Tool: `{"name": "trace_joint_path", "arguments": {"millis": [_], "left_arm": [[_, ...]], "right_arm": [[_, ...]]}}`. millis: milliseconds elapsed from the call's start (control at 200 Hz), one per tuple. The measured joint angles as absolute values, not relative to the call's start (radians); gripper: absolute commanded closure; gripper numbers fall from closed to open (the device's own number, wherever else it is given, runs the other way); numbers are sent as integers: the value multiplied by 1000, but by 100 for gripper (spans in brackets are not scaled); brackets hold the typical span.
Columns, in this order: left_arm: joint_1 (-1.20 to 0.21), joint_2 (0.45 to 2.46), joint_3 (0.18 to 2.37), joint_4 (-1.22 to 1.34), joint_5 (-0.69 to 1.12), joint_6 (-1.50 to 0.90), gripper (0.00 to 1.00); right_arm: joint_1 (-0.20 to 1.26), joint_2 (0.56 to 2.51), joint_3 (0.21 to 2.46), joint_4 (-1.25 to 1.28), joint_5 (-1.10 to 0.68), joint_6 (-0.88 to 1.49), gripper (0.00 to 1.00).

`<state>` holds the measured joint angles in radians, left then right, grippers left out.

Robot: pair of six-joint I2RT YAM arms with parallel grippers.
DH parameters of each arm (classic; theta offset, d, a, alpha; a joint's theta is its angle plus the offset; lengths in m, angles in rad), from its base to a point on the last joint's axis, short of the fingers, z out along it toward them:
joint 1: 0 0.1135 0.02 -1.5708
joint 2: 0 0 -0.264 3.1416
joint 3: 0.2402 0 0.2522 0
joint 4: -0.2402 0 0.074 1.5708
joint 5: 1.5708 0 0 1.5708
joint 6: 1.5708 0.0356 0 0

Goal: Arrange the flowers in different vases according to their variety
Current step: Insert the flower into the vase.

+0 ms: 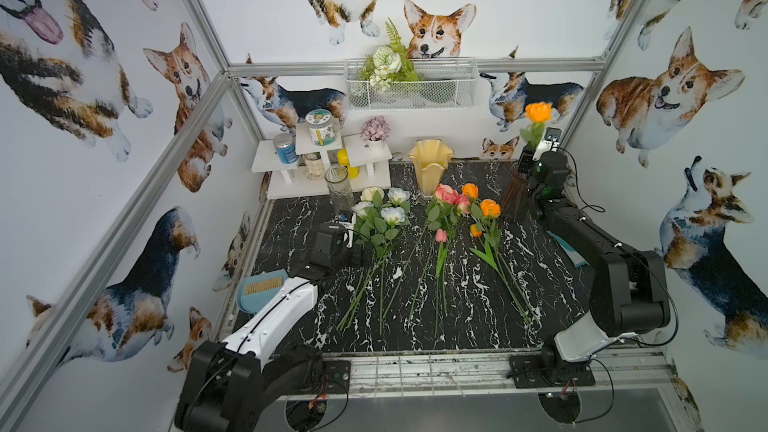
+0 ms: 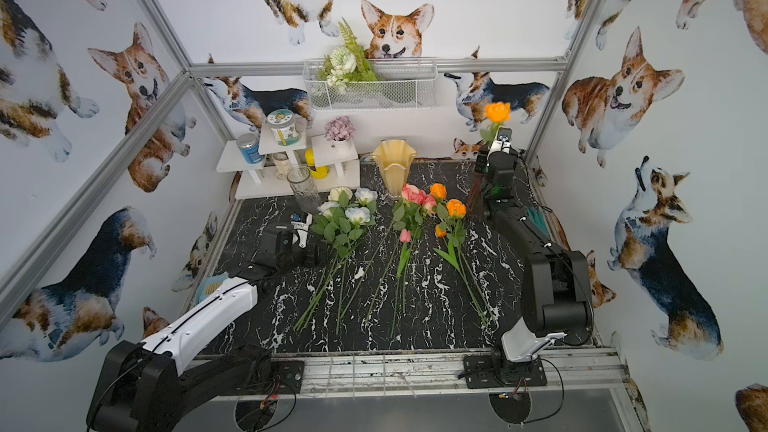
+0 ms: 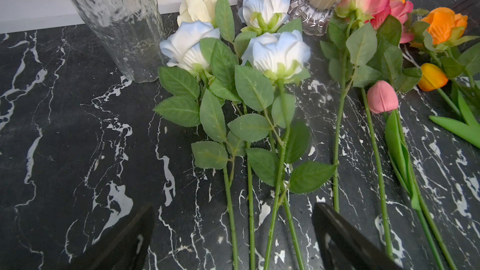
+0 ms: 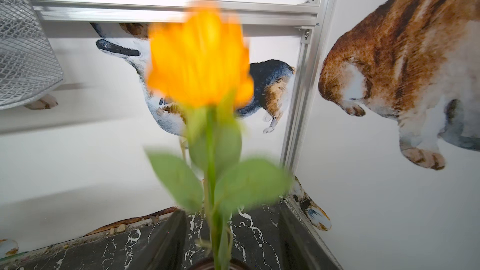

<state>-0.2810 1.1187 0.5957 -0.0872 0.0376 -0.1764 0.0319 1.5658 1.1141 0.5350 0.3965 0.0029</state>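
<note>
Right pincer (image 4: 230, 207), released around the orange rose (image 4: 200, 61) standing in the dark vase (image 1: 513, 197) at frame right, likely needed a straight, leaf-clear retreat.

- Tabletop (image 1: 478, 326): black marble with white veins.
- 3 white roses (image 3: 278, 53) and 1 cream rose (image 3: 197, 5), green leaves.
- Pink roses (image 1: 446, 195), pink tulip (image 3: 382, 96).
- Orange roses (image 1: 490, 207), orange-yellow tulip (image 3: 432, 77).
- Clear textured vase (image 1: 337, 189), cream-yellow vase (image 1: 430, 164), dark ribbed vase (image 1: 513, 201).
- Walls (image 1: 270, 14): white, corgi print.
</note>
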Motion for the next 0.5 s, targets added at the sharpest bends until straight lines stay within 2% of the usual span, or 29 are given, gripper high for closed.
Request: {"name": "trace_joint_path", "arguments": {"millis": [235,250,370,495], "left_arm": [[-287,1117,596,-89,30,-176,0],[-288,1116,596,-89,30,-176,0],[-289,1114,596,-94,23,-176,0],[-290,1120,600,-102,4,-176,0]], "right_arm": [[32,1524,1086,535,400,20,38],[32,1522,1084,535,400,21,34],[32,1496,1067,525,398,32,24],[32,1443,1045,494,392,63,21]]}}
